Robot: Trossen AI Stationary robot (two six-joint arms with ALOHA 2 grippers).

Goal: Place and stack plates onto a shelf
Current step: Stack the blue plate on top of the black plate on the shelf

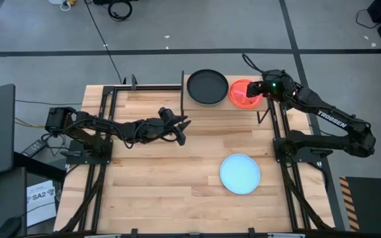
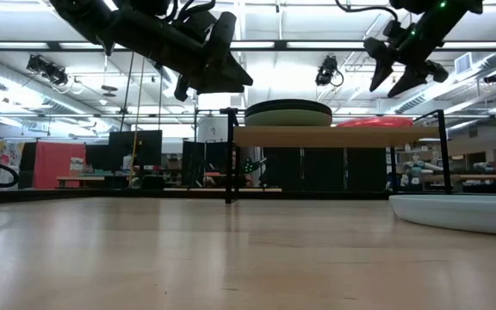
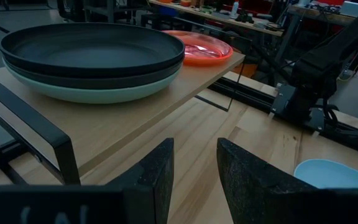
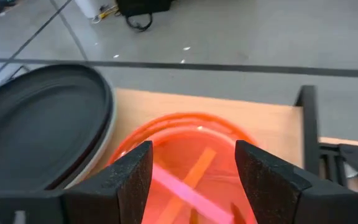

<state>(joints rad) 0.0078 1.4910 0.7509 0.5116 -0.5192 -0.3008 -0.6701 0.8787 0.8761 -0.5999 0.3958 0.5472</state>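
Plates sit in two groups on the shelf (image 1: 225, 99) at the far edge of the surface (image 1: 177, 172): two black plates (image 1: 208, 86) stacked on a pale green plate (image 3: 86, 92) fill the shelf's left half, and a small stack of translucent red and orange plates (image 1: 242, 92) lies just beside it on the right half, close to the shelf's right end. From the left wrist view a bare strip of shelf board runs along the near edge in front of both groups. A light blue plate (image 1: 240, 174) lies alone on the surface toward the near right, well apart from the shelf, with open wood all around it and across the whole left and middle of the surface. The right pincer (image 1: 256, 91) hangs above the red and orange plates, its two fingers spread apart with nothing between them and clear of the plates below; its arm reaches in from the right side, bent at the elbow and angled toward the far edge. The left pincer (image 1: 180, 125) hovers above the middle of the surface, short of the shelf and pointed toward it, its arm stretched out nearly level from the left; its fingers stand a little apart and hold nothing.
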